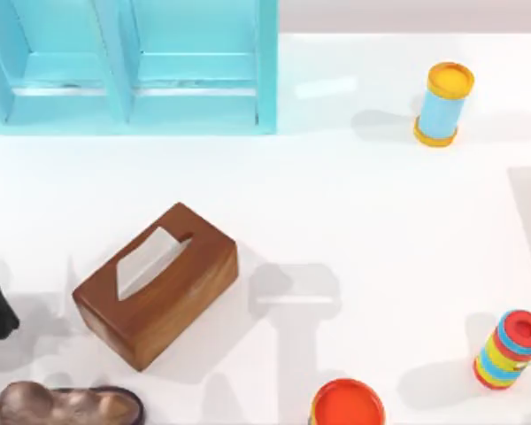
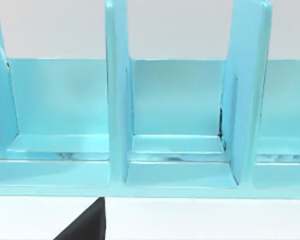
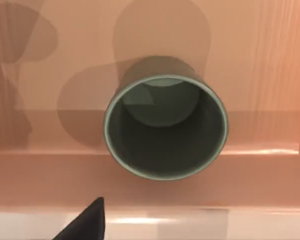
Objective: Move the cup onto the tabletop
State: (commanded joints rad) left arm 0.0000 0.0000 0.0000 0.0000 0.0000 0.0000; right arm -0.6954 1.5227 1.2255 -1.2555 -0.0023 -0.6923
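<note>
Cup (image 3: 165, 127) upright on wood-toned surface (image 3: 260, 75), facing camera.

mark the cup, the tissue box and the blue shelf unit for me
cup (image 3: 165, 127): right wrist view, on its dark inner wall.
tissue box (image 1: 190, 288): top view, on its wooden top face.
shelf unit (image 2: 117, 100): left wrist view, on an upright divider.

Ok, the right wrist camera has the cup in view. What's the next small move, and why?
Probably ease the right gripper in towards the cup. The cup stands upright on a brown wooden ledge, not on the white tabletop beside it, and the gripper is apart from it, so nothing holds it yet. The left gripper faces the blue shelf.
</note>
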